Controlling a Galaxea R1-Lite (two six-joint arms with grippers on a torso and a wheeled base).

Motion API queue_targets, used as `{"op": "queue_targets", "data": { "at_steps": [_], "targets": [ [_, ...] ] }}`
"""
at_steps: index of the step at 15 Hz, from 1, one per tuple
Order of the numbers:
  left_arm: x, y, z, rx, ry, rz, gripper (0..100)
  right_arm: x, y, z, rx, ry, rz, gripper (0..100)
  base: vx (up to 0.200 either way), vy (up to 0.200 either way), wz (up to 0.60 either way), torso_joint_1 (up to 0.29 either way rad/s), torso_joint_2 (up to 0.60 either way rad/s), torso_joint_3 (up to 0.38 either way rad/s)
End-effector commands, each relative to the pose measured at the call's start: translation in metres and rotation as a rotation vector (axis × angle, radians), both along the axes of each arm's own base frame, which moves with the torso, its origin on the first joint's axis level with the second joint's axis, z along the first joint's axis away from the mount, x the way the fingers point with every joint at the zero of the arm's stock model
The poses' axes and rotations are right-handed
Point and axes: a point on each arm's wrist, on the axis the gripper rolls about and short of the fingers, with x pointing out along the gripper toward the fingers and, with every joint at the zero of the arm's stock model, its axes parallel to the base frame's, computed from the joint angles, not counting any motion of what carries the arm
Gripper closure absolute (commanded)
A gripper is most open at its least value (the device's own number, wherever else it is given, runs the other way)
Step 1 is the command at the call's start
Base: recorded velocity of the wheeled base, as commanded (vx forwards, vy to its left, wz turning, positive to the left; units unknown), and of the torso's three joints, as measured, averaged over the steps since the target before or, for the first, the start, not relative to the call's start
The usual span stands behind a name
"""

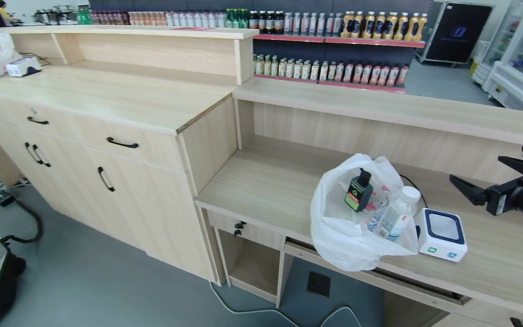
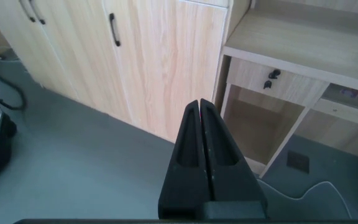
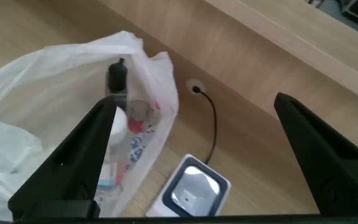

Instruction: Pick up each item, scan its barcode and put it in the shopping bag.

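**Head view.** The shopping bag (image 1: 334,236) sits on the low desk (image 1: 266,181), and its lower folds spill over the front edge. 2 bottles are inside it. A dark pump bottle (image 1: 359,190) stands upright, and a clear bottle (image 1: 397,214) with a white cap leans at the bag's mouth, just beside the scanner (image 1: 443,234). The bag is thin film, so it is probably light, soft and quick to collapse or slide. The bottles look stiff and smooth, with some weight from the liquid, and each is best gripped across the mid-body rather than by the pump or cap. The right gripper (image 1: 476,168) hovers over the desk on the scanner's far side with its jaws spread wide, holding nothing. The raised counter wall closes off the back of the desk. The most open desk surface lies between the bag and the tall cabinet (image 1: 143,181).

**Left wrist view.** The left gripper (image 2: 199,109) hangs low over the grey floor in front of the cabinet doors, well apart from the bag. Its fingers are pressed together with nothing between them.

**Right wrist view.** The wide-spread jaws frame the bag (image 3: 36,93), the pump bottle (image 3: 117,78) and the scanner (image 3: 194,185). A black cable (image 3: 214,127) runs from a hole in the desk to the scanner, so I judge it a snag risk on any low pass.
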Motion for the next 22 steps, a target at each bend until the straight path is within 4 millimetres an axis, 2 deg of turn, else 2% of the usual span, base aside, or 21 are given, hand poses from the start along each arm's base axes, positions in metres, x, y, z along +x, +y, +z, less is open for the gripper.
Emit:
{"op": "queue_targets", "data": {
  "at_steps": [1,4,6,8,10,12,13,15,16,17,18,20,22],
  "targets": [
    [0.000,0.000,0.000,0.000,0.000,0.001,100,-0.009,-0.001,0.010,-0.008,-0.037,-0.022,0,0.000,0.000,-0.60,0.017,0.00,-0.002],
    [0.000,0.000,0.000,0.000,0.000,0.001,100,-0.019,0.000,0.017,0.046,-0.057,-0.126,0,0.000,0.000,-0.60,-0.064,0.14,0.074],
    [0.000,0.000,0.000,0.000,0.000,0.001,100,-0.029,0.003,0.032,0.217,-0.107,-0.109,0,0.000,0.000,0.00,-0.024,0.07,0.027],
    [0.000,0.000,0.000,0.000,0.000,0.001,100,-0.052,0.008,0.029,0.245,-0.102,-0.172,0,0.000,0.000,0.00,0.000,0.00,0.000],
    [0.000,0.000,0.000,0.000,0.000,0.001,100,-0.102,0.024,-0.003,0.271,0.043,-0.293,0,0.000,0.000,0.00,0.000,0.00,0.000],
    [0.000,0.000,0.000,0.000,0.000,0.001,100,-0.126,0.034,-0.015,0.279,0.087,-0.321,0,0.000,0.000,0.00,0.000,0.00,0.000],
    [0.000,0.000,0.000,0.000,0.000,0.001,100,-0.155,0.044,-0.032,0.299,0.106,-0.320,0,0.000,0.000,0.00,0.036,-0.05,-0.027],
    [0.000,0.000,0.000,0.000,0.000,0.001,100,-0.192,0.054,-0.039,0.300,0.035,-0.232,0,0.000,0.000,0.00,0.093,-0.20,-0.098],
    [0.000,0.000,0.000,0.000,0.000,0.001,100,-0.200,0.055,-0.041,0.300,0.032,-0.215,0,0.000,0.000,0.00,0.032,-0.05,-0.022],
    [0.000,0.000,0.000,0.000,0.000,0.001,100,-0.225,0.057,-0.054,0.303,0.021,-0.194,0,0.000,0.000,0.00,0.000,0.00,0.000],
    [0.000,0.000,0.000,0.000,0.000,0.001,100,-0.240,0.058,-0.067,0.304,0.029,-0.182,0,0.000,0.000,0.00,0.000,0.00,0.000],
    [0.000,0.000,0.000,0.000,0.000,0.001,100,-0.259,0.060,-0.085,0.305,0.000,-0.144,0,0.000,0.000,0.00,0.000,0.00,0.000],
    [0.000,0.000,0.000,0.000,0.000,0.001,100,-0.261,0.059,-0.085,0.304,-0.016,-0.109,0,0.000,0.000,0.00,0.000,0.00,0.000]
  ]
}}
